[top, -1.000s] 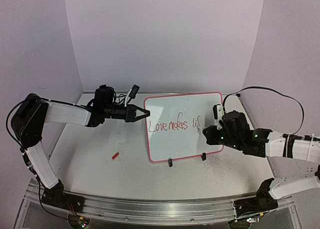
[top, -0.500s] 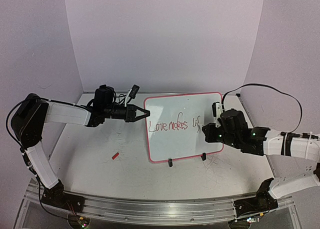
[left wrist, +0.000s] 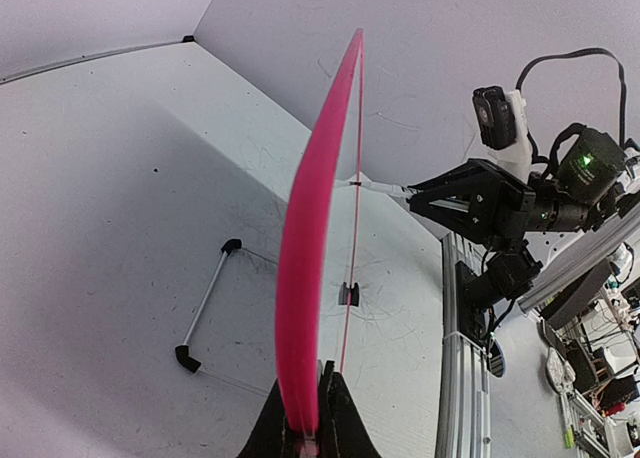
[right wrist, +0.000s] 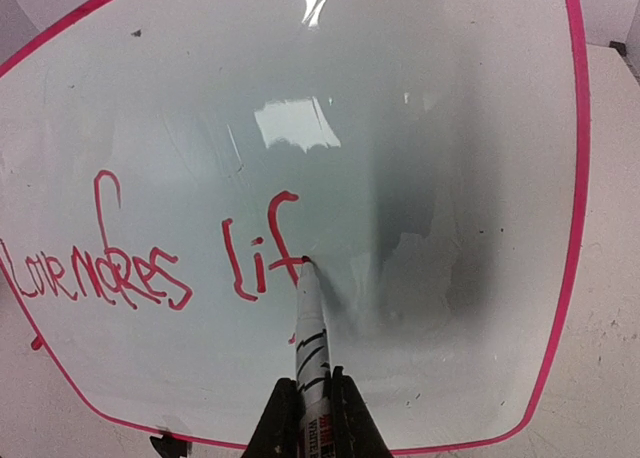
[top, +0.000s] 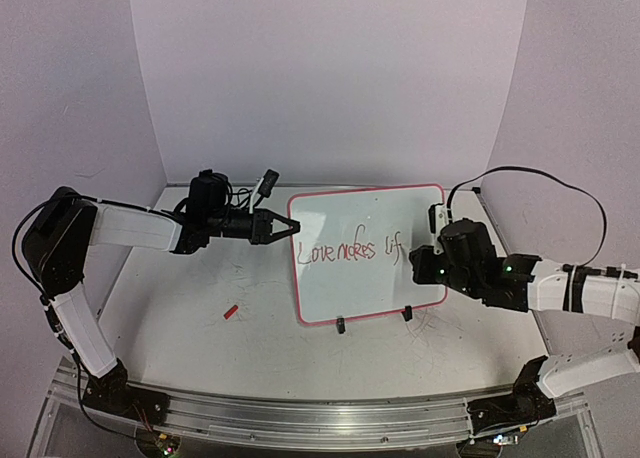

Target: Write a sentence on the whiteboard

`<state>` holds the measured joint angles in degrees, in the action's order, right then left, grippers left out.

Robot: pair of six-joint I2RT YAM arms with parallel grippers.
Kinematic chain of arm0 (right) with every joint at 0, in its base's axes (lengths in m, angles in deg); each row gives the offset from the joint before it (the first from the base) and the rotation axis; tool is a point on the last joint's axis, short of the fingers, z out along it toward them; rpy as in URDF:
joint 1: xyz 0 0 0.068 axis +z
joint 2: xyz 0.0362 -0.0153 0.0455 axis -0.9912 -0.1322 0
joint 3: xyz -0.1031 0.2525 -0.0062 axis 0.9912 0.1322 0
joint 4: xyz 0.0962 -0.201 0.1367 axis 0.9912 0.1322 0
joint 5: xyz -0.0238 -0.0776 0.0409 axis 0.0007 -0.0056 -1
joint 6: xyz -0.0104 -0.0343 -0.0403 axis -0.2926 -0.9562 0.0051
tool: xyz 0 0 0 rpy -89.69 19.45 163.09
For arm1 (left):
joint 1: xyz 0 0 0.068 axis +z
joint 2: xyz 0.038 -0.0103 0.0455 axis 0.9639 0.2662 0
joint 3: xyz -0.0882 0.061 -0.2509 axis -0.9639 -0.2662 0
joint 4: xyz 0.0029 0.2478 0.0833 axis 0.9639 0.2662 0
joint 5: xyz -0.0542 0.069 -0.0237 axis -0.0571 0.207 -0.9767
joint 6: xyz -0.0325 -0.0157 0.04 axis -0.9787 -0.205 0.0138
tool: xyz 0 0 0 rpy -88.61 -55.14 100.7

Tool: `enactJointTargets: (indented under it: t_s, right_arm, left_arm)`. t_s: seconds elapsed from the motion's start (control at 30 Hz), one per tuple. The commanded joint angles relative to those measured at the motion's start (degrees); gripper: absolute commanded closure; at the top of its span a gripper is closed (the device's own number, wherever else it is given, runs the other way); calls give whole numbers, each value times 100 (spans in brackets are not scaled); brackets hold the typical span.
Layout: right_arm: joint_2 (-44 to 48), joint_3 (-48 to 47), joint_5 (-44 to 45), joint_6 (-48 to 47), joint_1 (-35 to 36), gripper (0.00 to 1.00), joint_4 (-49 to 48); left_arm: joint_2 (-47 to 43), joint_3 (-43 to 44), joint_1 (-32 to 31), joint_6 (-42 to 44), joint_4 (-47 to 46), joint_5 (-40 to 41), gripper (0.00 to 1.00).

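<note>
The whiteboard (top: 365, 218), white with a pink-red rim, stands tilted on black feet at mid table. My left gripper (top: 283, 227) is shut on its left rim, seen edge-on in the left wrist view (left wrist: 310, 248). The sentence (top: 350, 249) in red script reads "Love makes lif"; it also shows in the right wrist view (right wrist: 150, 263). My right gripper (right wrist: 310, 403) is shut on a white marker (right wrist: 311, 328) whose red tip touches the board at the cross-stroke of the "f". In the top view the right gripper (top: 420, 263) is at the board's right part.
A red marker cap (top: 230, 312) lies on the table left of the board. The board's black feet (top: 341, 325) stand at its lower edge. A wire stand leg (left wrist: 205, 303) lies behind the board. White walls enclose the table.
The right gripper has shifted slightly up and right along the board, and the marker has gone on with the "f" after "li". The left arm has not moved.
</note>
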<state>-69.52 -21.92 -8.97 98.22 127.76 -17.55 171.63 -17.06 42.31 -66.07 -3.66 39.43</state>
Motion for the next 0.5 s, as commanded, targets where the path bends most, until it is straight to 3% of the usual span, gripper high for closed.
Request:
enactJointTargets:
  t_s: [0.0,0.47]
  right_arm:
    - [448,34,-224,-215,-25,100,-397]
    - [252,100,-367,-144,-185,100,-264]
  left_arm:
    - [67,33,-12,475,463,533,100]
    - [58,63,-12,478,480,532,100]
